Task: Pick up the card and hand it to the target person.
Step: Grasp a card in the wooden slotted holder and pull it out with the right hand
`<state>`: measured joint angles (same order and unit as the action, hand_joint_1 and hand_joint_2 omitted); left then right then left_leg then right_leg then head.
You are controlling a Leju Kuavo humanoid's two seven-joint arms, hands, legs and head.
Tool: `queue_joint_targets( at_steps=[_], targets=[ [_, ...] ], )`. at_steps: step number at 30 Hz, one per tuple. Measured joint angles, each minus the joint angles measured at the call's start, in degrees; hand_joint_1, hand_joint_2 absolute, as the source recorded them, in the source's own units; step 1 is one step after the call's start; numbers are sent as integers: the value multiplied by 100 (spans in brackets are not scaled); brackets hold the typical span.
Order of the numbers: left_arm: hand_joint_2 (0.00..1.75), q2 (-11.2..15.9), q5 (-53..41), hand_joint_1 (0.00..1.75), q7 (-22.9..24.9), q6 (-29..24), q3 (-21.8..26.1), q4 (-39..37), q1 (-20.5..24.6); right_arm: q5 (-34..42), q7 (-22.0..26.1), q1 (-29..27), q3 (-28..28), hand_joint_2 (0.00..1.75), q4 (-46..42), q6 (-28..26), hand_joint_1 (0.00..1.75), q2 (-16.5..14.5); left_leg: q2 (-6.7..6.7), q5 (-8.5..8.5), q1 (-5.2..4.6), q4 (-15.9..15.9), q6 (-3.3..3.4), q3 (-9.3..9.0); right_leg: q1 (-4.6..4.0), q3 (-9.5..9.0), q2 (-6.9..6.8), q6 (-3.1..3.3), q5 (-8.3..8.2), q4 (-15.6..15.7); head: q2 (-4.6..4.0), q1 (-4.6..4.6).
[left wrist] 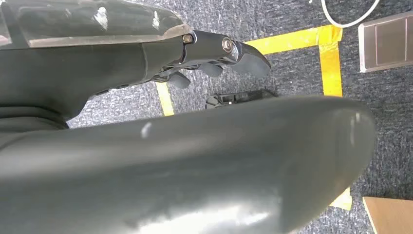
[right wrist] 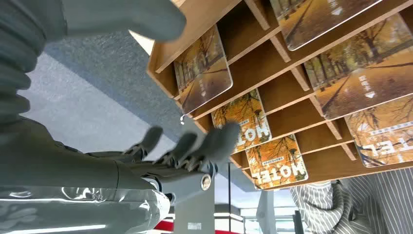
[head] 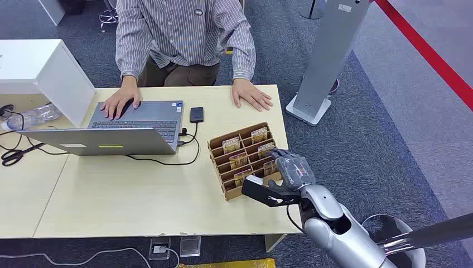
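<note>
In the head view, the right hand (head: 283, 181) is low, half open with nothing in it, at the right end of the wooden card rack (head: 247, 158), lower right of middle on the counter (head: 128, 195), and the person (head: 184, 39) sits at the top. In the right wrist view, a hotel card (right wrist: 276, 162) stands in a slot at the lower middle; it looks thin, stiff, light and slippery, so pinch its sticking-out edge. In the left wrist view, the left hand (left wrist: 214, 56) at the top hangs over the floor, and its fingers are open.

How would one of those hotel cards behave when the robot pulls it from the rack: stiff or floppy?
Probably stiff: each card stands flat and unbent in its slot. Likely light, being thin. Its glossy face may be slippery for the right hand, low at the rack. The rack looks light too, so it might shift.
</note>
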<state>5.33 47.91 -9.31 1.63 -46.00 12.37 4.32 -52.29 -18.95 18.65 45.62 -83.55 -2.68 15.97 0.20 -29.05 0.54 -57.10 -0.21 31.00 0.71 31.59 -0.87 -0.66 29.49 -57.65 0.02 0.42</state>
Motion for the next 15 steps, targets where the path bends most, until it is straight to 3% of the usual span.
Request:
queue_joint_targets(
  at_steps=[7, 15],
  targets=[
    [0, 0, 2, 0, 0, -8, -20, 2, 1, 8, 33, 34, 5, 175, 113, -29, 82, -57, 0, 0, 0, 0, 0, 0, 0, 0, 0, 0, 0, 0, -2, 1],
    [0, 0, 19, 0, 0, -9, -79, 0, 2, 40, 19, 74, 11, 175, 248, -30, 65, -92, 0, 0, 0, 0, 0, 0, 0, 0, 0, 0, 0, 0, -2, 4]
  ],
)
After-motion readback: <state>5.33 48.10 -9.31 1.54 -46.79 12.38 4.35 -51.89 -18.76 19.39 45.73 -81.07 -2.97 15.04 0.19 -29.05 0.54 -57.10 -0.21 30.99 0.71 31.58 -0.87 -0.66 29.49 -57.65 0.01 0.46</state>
